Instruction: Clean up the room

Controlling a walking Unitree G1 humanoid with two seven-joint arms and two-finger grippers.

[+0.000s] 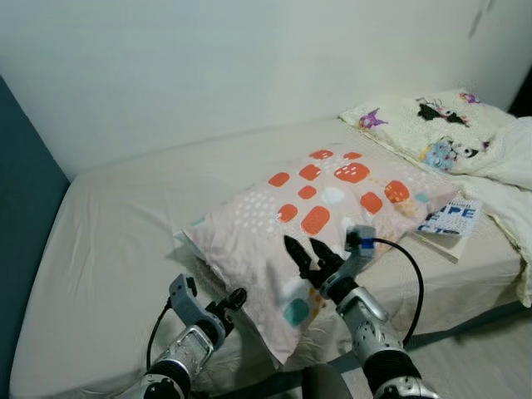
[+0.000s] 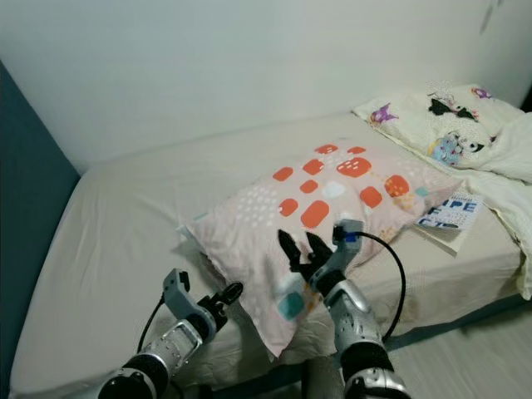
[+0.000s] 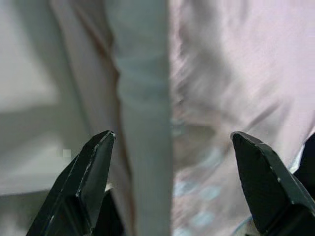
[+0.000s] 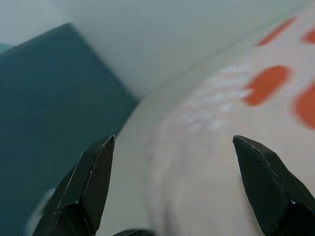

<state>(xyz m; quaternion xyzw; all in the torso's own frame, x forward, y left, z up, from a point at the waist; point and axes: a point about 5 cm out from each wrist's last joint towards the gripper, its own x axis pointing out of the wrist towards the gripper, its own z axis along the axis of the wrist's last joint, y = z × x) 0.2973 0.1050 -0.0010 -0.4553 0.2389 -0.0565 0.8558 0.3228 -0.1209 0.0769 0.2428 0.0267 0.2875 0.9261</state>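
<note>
Nearest us, 2 grippers sit at the near edge of the bed (image 1: 116, 249). The right gripper (image 1: 309, 253) hovers over the near half of the spotted pillow (image 1: 332, 204), fingers apart, nothing between them. The left gripper (image 1: 235, 298) is at the pillow's near-left hem, jaws spread, with the hem fold lying between them in the left wrist view but not clamped.

Largest to smallest:
1. Bed, beige sheet, against a white wall (image 1: 249, 58), teal panel (image 1: 25, 233) on the left.
2. Spotted pillow, pink with orange and teal blobs, lying diagonally mid-bed, its near corner overhanging the mattress edge.
3. A 2nd pillow (image 1: 432, 125) with cartoon prints at the far right, white bedding beside it.
4. A book (image 1: 453, 220) flat at the right, just beside the spotted pillow's right corner.

Handling judgement: the spotted pillow looks light, soft and floppy; it will sag from a single hold. We would pinch the hem or a corner with each gripper, 2 holds well apart, taking fabric plus some filling to avoid slip.
</note>
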